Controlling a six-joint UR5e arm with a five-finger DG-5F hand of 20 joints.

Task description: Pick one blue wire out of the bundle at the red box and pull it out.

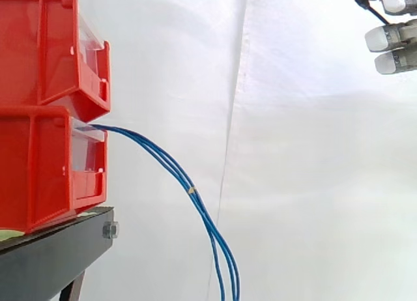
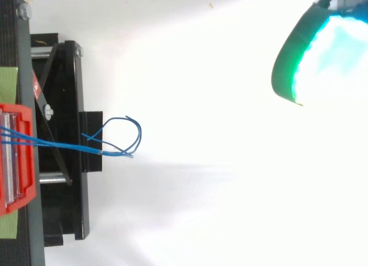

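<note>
While its white-padded fingers (image 1: 386, 38) point left, spread apart and holding nothing, the hand (image 1: 396, 62) hovers high at the right, well apart from the blue wires (image 1: 176, 171). These leave the lower red box (image 1: 39, 177) on the black stand (image 1: 52, 255) and sag downward.
</note>
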